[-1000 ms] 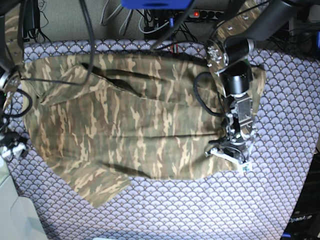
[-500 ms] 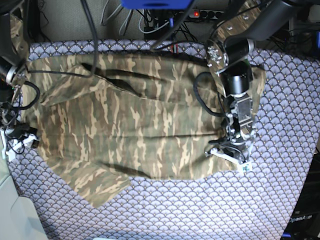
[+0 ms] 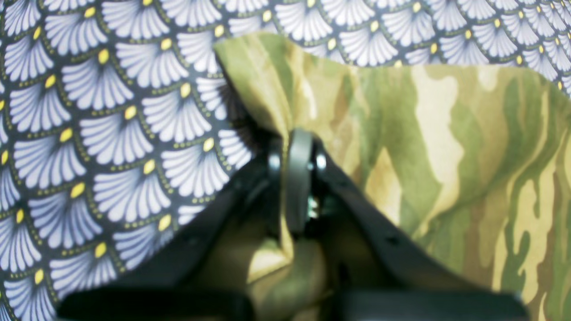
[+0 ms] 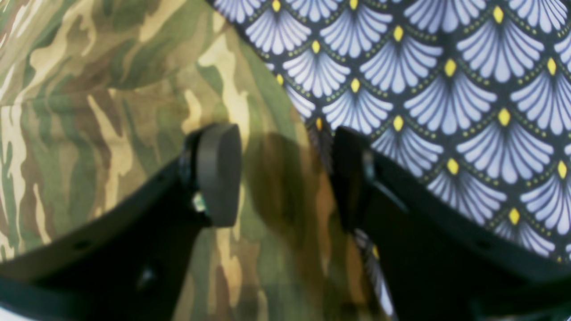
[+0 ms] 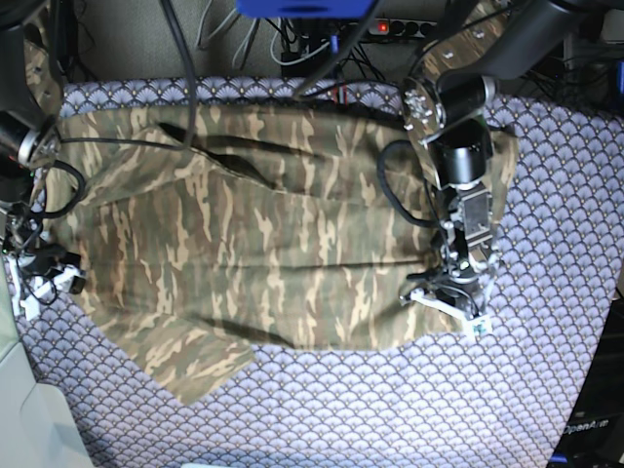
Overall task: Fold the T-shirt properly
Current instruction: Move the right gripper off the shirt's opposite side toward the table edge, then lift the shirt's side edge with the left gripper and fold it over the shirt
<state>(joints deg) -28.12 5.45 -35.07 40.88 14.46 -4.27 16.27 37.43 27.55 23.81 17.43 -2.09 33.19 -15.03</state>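
The soft camouflage-print T-shirt (image 5: 273,234) of olive, tan and brown streaks lies spread across the purple-grey fan-scale patterned tablecloth (image 5: 390,409), its long axis running from one arm to the other.

The left gripper (image 3: 296,178) is clamped tight on a pinched-up fold of the shirt's edge. Cloth bunches between its black pads and trails beneath the hand, with the rest of the garment stretching off to one side and bare tablecloth on the other.

The right gripper (image 4: 281,178) stands wide apart and holds nothing. Its jaws straddle the shirt's border: one pad (image 4: 218,174) sits over the camouflage cloth, the other finger (image 4: 352,178) over the tablecloth, so the hem passes between them, directly below the hand.

The next move likely turns on that alignment: the edge lies between the right fingers, ready for closing, while the left arm already holds its own end at the opposite side of the garment.
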